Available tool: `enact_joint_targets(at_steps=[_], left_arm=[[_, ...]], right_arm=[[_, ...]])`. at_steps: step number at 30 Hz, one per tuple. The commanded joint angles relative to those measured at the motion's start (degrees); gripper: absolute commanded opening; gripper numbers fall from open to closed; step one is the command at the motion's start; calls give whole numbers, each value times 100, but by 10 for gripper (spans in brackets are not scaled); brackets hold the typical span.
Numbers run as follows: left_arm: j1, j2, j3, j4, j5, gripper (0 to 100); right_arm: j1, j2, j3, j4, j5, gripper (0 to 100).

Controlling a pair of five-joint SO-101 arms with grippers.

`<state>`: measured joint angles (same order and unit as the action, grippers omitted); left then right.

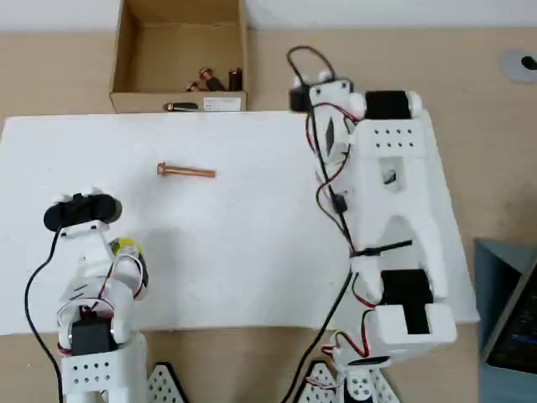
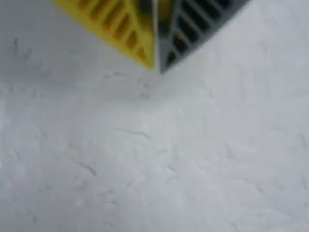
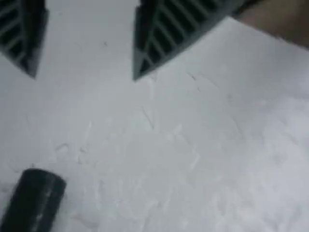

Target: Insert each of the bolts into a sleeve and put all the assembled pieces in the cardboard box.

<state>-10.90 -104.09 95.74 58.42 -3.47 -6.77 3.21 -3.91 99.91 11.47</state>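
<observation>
A copper bolt (image 1: 185, 171) lies alone on the white mat (image 1: 235, 252), left of centre. Behind the mat stands the cardboard box (image 1: 126, 59) with a few bolt-and-sleeve pieces (image 1: 220, 78) inside. One more piece (image 1: 180, 107) lies at the foot of its front wall. My left gripper (image 2: 157, 67) hangs shut just above bare mat at the near left, its yellow and grey fingertips touching. Near the mat's far right edge, my right gripper (image 3: 84, 72) is open over the mat. A black sleeve (image 3: 34, 200) lies on the mat a little way from its fingers (image 3: 159, 38).
The right arm (image 1: 394, 210) stretches along the mat's right side with loose cables (image 1: 331, 193) beside it. A laptop (image 1: 512, 319) sits at the right table edge. A grey disc (image 1: 520, 63) lies at the far right corner.
</observation>
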Motion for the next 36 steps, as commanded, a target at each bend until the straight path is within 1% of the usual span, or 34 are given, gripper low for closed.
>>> enact_joint_targets(at_steps=[1,9,14,22,34,36], left_arm=[[-62,-40,-44,-79,26,1],[-62,-40,-44,-79,26,1],[-62,-40,-44,-79,26,1],[-62,-40,-44,-79,26,1],[-62,-40,-44,-79,26,1],[-62,-40,-44,-79,26,1]], right_arm=[[57,-330,356,-519,325,153],[-13,-321,1437,-1723,448,156],[4,-303,1780,-2224,580,157],[171,347,1701,-2646,668,157],[295,1516,1051,-2681,659,151],[295,1701,954,-2681,659,128]])
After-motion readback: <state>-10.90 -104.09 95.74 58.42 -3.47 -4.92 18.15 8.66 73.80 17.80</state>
